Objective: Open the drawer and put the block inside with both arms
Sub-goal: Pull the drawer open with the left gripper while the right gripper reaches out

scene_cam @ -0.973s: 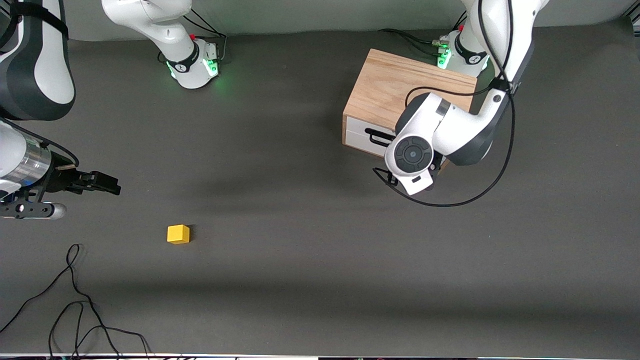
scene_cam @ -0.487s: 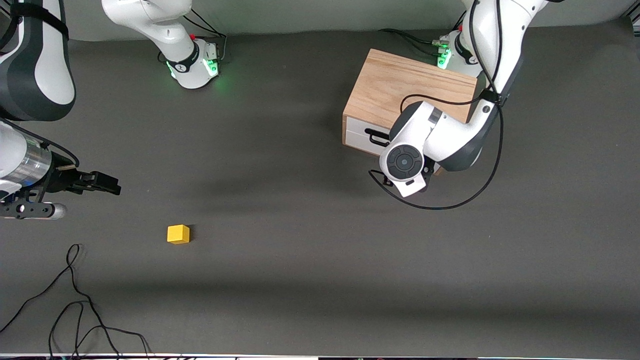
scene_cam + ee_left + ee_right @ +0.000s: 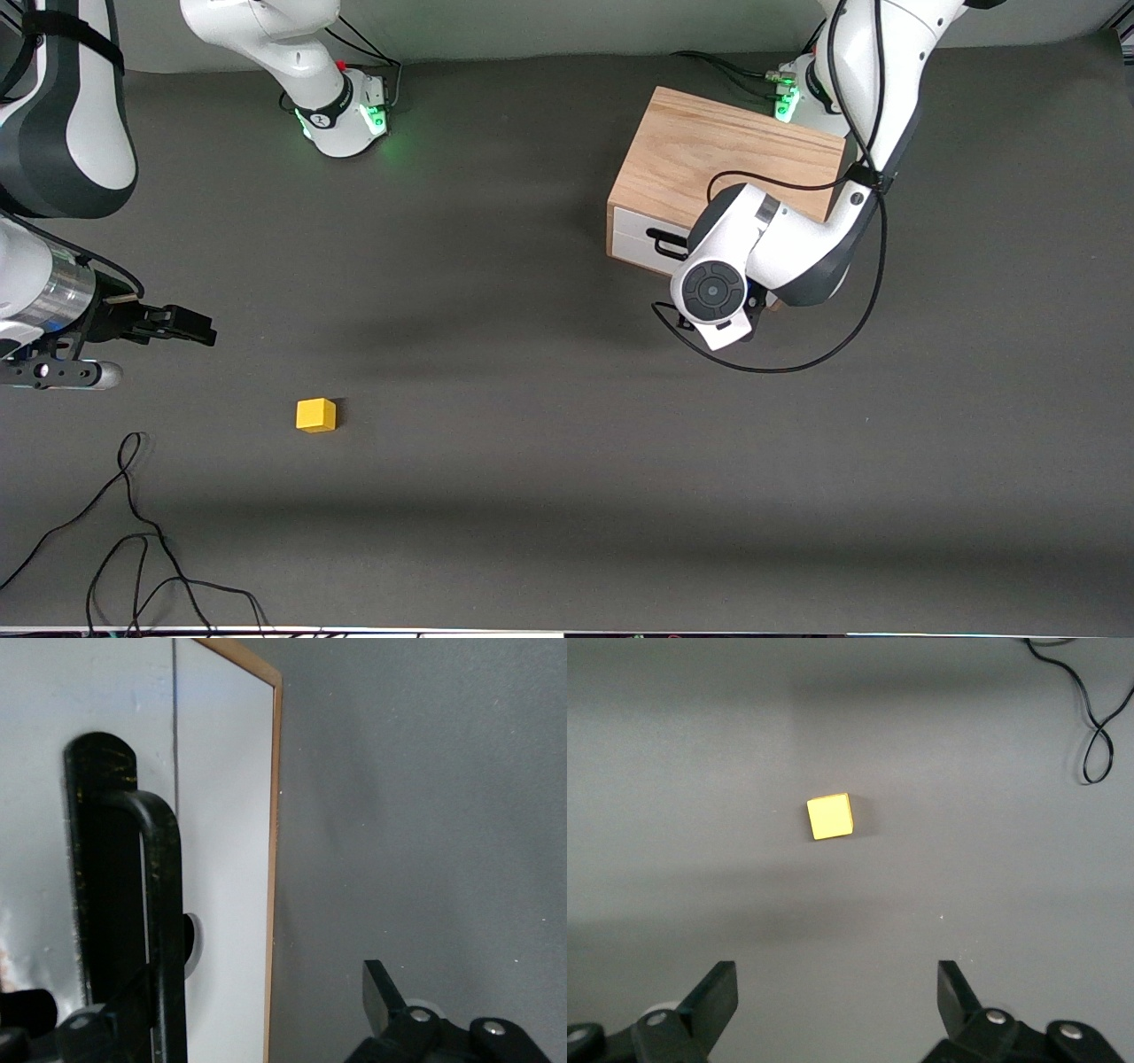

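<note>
The light-wood cabinet (image 3: 726,155) stands near the left arm's base, its white-fronted drawer (image 3: 633,237) shut, with the black bar handle (image 3: 664,241) on it. In the left wrist view my left gripper (image 3: 261,1010) is open right in front of the drawer (image 3: 221,842). The handle (image 3: 164,904) stands just inside one finger (image 3: 133,1005). In the front view the left arm's wrist hides this gripper. The yellow block (image 3: 316,415) lies on the mat toward the right arm's end. My right gripper (image 3: 182,326) is open and empty above the mat, and the block (image 3: 830,816) shows ahead of its fingertips (image 3: 837,992).
A loose black cable (image 3: 133,532) lies on the mat nearer to the front camera than the block, also seen in the right wrist view (image 3: 1090,726). The left arm's own cable (image 3: 797,359) loops in front of the cabinet. Dark grey mat (image 3: 532,443) covers the table.
The left arm's wrist has shifted a little along the drawer front toward the right arm's end and lowered. The right gripper has barely moved. The block and drawer have not moved.
</note>
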Robot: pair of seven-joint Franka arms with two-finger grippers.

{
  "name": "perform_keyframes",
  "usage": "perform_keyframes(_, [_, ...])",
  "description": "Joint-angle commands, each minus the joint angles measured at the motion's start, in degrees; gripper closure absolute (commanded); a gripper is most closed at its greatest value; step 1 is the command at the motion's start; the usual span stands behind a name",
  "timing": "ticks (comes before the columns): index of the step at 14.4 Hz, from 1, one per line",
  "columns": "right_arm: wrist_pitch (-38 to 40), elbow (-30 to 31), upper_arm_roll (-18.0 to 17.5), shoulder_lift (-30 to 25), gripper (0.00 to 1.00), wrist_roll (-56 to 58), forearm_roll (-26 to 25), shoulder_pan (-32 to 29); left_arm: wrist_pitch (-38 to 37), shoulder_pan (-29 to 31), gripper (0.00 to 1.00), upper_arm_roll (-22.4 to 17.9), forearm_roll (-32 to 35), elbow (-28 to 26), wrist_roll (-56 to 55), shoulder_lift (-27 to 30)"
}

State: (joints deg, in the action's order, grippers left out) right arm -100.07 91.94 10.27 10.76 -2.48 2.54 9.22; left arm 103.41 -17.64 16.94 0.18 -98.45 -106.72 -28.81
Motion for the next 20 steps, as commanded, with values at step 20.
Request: perform_keyframes(20, [-17.78, -0.09, 0.37, 16.21, 0.0, 5.11, 0.8, 0.36, 19.72, -0.38, 0.0, -0.24, 7.64, 17.33, -0.6, -11.62])
